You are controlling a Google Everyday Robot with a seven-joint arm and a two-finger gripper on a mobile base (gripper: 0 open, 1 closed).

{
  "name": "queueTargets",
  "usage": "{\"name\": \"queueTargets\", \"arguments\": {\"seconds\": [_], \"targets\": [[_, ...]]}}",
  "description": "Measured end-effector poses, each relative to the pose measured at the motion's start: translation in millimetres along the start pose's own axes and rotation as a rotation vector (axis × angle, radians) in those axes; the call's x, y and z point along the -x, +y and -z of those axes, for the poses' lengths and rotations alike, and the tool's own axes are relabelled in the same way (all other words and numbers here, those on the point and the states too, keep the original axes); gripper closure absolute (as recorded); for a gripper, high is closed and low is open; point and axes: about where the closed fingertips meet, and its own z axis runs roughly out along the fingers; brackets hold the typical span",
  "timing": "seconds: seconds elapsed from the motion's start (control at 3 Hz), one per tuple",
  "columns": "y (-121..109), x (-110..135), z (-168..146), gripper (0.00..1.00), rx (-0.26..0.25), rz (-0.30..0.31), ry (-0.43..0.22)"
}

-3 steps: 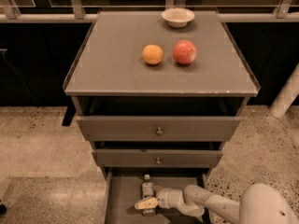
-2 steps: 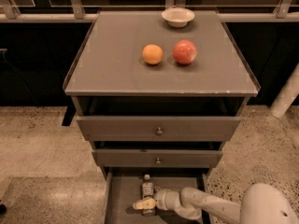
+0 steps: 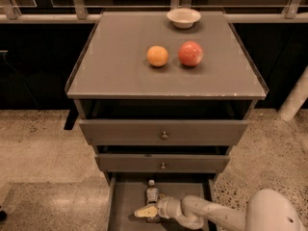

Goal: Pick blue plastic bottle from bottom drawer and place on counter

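The claw (image 3: 144,211) sits low in the bottom drawer (image 3: 126,202), at the 6 o'clock end of the blue plastic bottle (image 3: 152,194), overlapping the bottle's base. It is wide open. Against the frames of a second ago it has slid a little toward 9 o'clock, and the pale arm (image 3: 207,211) reaching in from 4 o'clock has followed it the same way.

The bottle has not shifted. It lies in the drawer near the middle, its white cap pointing to 12 o'clock, just short of the middle drawer front (image 3: 162,163). Above that, the top drawer (image 3: 163,133) is also pulled partway out.

On the bench (image 3: 120,78) nothing has moved: an orange (image 3: 157,56) lies near the centre, a red apple (image 3: 190,53) just beside it at its 3 o'clock, not touching, and a small white bowl (image 3: 183,17) stands at the 12 o'clock edge. The robot's rounded white body (image 3: 272,213) fills the corner at 5 o'clock.
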Motion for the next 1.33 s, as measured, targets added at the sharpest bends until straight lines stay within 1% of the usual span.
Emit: {"name": "queueTargets", "arguments": {"seconds": [0.33, 0.67, 1.0, 1.33], "targets": [[-6.6, -5.1, -2.6, 0.00, -0.065, 0.007, 0.003], [-16.8, -13.7, -3.5, 0.00, -0.158, 0.026, 0.009], [-38.7, -26.4, -4.2, 0.00, -0.263, 0.026, 0.027], [-36.8, -27.4, -6.1, 0.00, -0.257, 0.034, 0.033]]}}
